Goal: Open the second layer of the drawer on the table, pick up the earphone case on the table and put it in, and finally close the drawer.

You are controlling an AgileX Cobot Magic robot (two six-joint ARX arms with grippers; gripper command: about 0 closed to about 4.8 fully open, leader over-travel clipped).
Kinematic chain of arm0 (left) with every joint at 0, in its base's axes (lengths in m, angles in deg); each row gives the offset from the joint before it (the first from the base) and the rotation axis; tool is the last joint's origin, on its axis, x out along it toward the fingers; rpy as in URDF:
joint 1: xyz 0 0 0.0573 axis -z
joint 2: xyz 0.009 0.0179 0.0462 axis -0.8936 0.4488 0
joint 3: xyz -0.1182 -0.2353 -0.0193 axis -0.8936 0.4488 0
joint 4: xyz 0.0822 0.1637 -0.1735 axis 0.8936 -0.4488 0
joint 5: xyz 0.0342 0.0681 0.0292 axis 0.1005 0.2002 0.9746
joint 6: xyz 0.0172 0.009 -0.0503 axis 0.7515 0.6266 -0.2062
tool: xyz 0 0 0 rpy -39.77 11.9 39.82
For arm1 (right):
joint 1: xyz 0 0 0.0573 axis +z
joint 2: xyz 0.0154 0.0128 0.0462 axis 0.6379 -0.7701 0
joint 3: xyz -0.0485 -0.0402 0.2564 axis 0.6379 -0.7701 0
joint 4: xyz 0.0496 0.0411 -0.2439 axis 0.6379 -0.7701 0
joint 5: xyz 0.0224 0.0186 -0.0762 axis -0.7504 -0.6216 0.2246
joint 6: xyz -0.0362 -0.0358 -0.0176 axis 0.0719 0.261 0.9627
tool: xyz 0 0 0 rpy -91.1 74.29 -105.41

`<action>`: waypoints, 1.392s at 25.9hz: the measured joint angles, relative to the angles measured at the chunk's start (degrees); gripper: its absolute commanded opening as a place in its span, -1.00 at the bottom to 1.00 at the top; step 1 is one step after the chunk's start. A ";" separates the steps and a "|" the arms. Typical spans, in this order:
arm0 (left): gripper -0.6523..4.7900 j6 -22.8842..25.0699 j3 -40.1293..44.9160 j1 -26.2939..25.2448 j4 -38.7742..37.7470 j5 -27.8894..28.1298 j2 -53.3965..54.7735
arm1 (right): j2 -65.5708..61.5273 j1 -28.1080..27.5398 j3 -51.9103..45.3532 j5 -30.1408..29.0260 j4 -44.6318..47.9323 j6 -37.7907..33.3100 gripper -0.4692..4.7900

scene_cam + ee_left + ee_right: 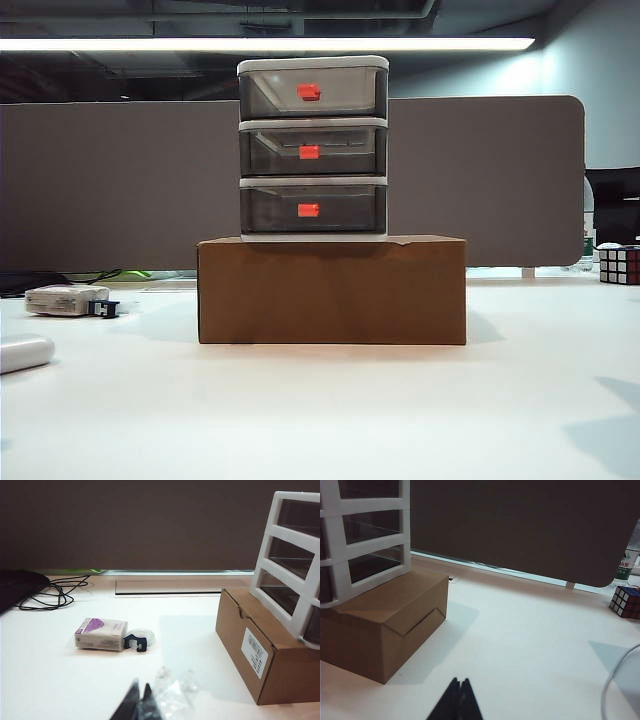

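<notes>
The drawer [312, 148] is a white three-tier unit standing on a brown cardboard box [332, 290] in the middle of the table [330, 410]. Its second layer [345, 150] is pushed in, red-orange handle [309, 152] facing me. The white earphone case [22, 353] lies at the far left edge of the exterior view, partly cut off. Neither gripper shows in that view. My left gripper [140, 687] hovers low over the table, shut on crumpled clear film, with the drawer [295, 565] off to one side. My right gripper [460, 681] is shut and empty, near the box [385, 625].
A white-grey block with a small clear tape roll lies left of the box, also seen as the block [100, 634]. Crumpled clear film [172, 690] is held in the left fingertips. Black cables [50, 592] are at the back left. A Rubik's cube [619, 265] and a white cable [615, 680] are on the right.
</notes>
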 measured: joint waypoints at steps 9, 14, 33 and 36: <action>-0.78 0.00 0.00 0.00 -0.02 0.00 0.00 | 0.00 0.00 0.00 0.02 0.00 0.00 -0.84; -0.78 -8.39 0.00 0.00 0.31 -4.81 0.00 | 0.00 0.02 0.00 -2.54 0.02 -6.23 -0.84; -0.67 -23.78 0.00 31.34 6.62 1.05 6.67 | -0.07 0.09 1.03 -26.86 1.75 -35.87 -0.84; -0.67 -18.25 -0.02 41.38 12.90 14.73 11.63 | -0.81 0.11 6.21 -27.08 -0.96 -33.09 -0.84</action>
